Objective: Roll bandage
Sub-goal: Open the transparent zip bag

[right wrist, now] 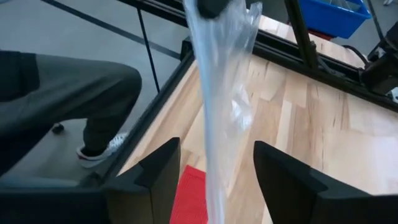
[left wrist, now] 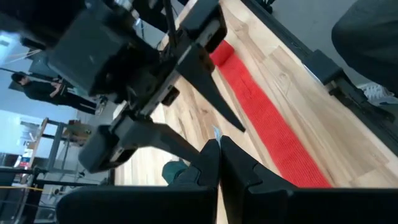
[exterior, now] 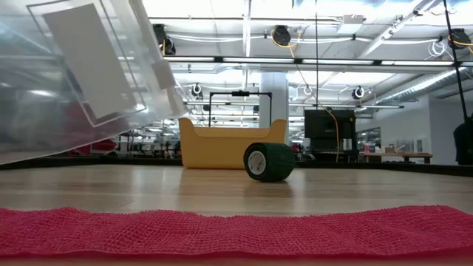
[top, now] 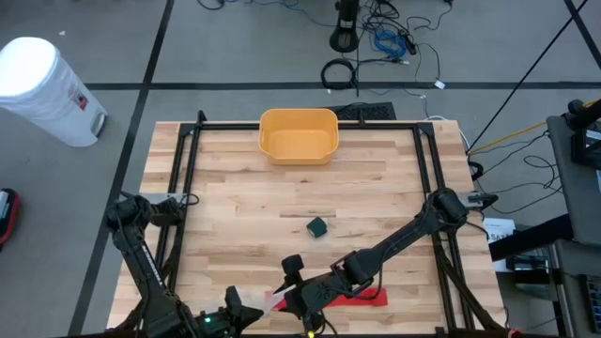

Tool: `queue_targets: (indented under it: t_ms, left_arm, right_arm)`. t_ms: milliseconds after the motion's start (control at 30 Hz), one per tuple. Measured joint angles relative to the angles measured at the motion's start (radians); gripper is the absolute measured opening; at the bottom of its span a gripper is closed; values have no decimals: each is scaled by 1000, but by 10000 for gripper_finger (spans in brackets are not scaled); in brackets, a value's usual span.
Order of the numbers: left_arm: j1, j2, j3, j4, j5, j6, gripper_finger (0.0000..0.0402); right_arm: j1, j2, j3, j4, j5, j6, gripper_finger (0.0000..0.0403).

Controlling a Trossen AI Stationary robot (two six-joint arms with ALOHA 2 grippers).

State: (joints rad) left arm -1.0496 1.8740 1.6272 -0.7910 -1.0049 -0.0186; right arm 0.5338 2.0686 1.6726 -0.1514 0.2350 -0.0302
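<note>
A red bandage point(top: 362, 299) lies unrolled in a flat strip along the table's point(top: 235, 202) near edge, toward the right of the middle. In the low view its coarse woven cloth point(exterior: 236, 230) fills the whole foreground. A small dark green roll of bandage point(top: 317, 226) with a white core sits on its side near the middle of the table, well apart from the red strip. At the middle of the far edge stands a yellow tub point(top: 299, 135).

Both arms work at the near edge. The left gripper point(top: 246, 311) is raised well above the table by that edge, its two fingers point(left wrist: 211, 163) pressed shut together on the top of a clear plastic wrapper point(right wrist: 221, 93). The wrapper hangs down as a crumpled sheet, and in the low view it shows as a big clear sheet point(exterior: 81, 70) with a pale rectangle on it. I can read no writing on that rectangle, nor any brand on the rolls or the tub.

The right gripper point(top: 299, 293) sits just beside the left one, over the left end of the red strip. Its fingers point(right wrist: 152, 171) stand apart on either side of the hanging wrapper, not pinching it.

Beyond the near edge a person's trouser leg point(right wrist: 68, 93) and shoe point(right wrist: 102, 149) show on the floor. A white bin point(top: 47, 89) stands on the floor off the table's far left corner; the small red mark on it is too small to read.
</note>
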Motion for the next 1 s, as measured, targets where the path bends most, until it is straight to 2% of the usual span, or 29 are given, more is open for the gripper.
queue_targets:
  t_ms: [300,467,833,1000]
  left_arm:
    - [-16,0,0,0,-2,0,6]
    - [-20,0,0,5,-2,-1,6]
    - [-19,0,0,5,-3,0,6]
    - [-19,0,0,6,-3,-1,6]
  right_arm:
    - [-3,0,0,-1,5,-24,185]
    - [-2,-10,0,-30,79,-25,185]
    - [-4,-9,0,-32,71,-8,185]
    - [-4,-9,0,-32,34,4,185]
